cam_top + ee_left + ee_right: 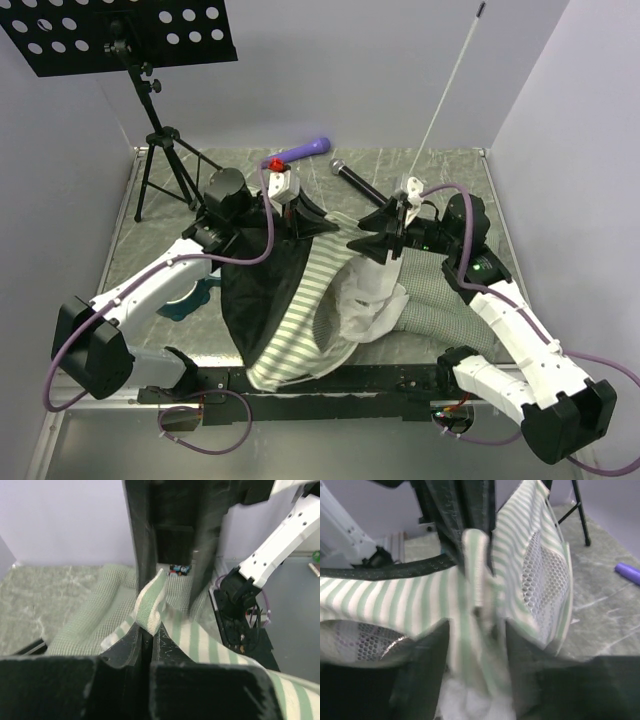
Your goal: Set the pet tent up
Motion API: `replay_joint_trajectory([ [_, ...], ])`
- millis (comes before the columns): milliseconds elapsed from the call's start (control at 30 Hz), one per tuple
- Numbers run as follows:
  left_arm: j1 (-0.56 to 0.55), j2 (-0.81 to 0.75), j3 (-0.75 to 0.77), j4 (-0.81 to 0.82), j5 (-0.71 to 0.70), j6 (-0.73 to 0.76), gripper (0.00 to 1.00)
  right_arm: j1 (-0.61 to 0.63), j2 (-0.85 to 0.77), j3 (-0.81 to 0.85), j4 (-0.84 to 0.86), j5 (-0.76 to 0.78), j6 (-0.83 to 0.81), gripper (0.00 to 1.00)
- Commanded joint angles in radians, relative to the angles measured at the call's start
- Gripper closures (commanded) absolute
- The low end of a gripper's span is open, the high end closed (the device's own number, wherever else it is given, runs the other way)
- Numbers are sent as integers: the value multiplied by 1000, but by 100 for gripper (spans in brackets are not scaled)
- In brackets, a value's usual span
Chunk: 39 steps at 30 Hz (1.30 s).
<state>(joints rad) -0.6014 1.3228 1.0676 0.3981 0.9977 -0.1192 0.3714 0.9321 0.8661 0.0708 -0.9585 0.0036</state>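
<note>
**PET TENT: FABRIC HELD BETWEEN TWO ARMS**

**Task item.** One pet tent (305,320) is held up over the middle of the table (455,170), between the two arms. Its dark lining (255,290) faces up on the left. Green-and-white stripes run down the centre. White cloth is bunched on the right. One grey-green checked cushion mat (445,300) lies at the tent's right side, touching it.

**Left gripper** (149,636). Both fingers are pressed together, pinching one raised fold (148,607) of striped fabric.

**Right gripper** (476,629). Its two fingers (422,665) stand apart, with striped fabric bunched in the gap. This view is blurred. The two grippers sit close together over the tent's far edge. One thin white pole (452,82) rises from beside the right gripper toward the back wall.

**Other items.** One black music stand (130,35) stands on a tripod at rear left. One microphone (355,180) and one purple object (308,150) lie behind the tent.
</note>
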Motion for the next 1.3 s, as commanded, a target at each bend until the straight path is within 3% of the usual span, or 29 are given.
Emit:
replay_joint_trajectory([
  [0, 35, -27, 73, -138, 47, 102, 99, 9, -70, 108, -147, -2, -74, 32],
  [100, 74, -11, 133, -247, 88, 150, 99, 9, -101, 187, -314, -2, -91, 22],
  [233, 84, -14, 149, -281, 79, 171, 99, 9, -113, 293, -469, 1, -91, 17],
  [433, 103, 4, 170, -280, 61, 170, 99, 8, -164, 375, -511, 72, -45, 8],
  [667, 115, 12, 152, -223, 116, 127, 99, -67, -144, 516, -488, 320, 61, 6],
  [800, 115, 9, 161, -268, 147, 167, 99, -257, -119, 548, -273, 284, 209, 7],
  [900, 115, 10, 178, -292, 162, 182, 99, -345, -85, 576, -102, 338, 281, 9],
  [1067, 115, 4, 161, -266, 160, 150, 99, -393, -26, 565, 298, 310, 418, 18],
  [1267, 114, 7, 172, -260, 160, 150, 99, -393, 76, 663, 484, 254, 545, 22],
])
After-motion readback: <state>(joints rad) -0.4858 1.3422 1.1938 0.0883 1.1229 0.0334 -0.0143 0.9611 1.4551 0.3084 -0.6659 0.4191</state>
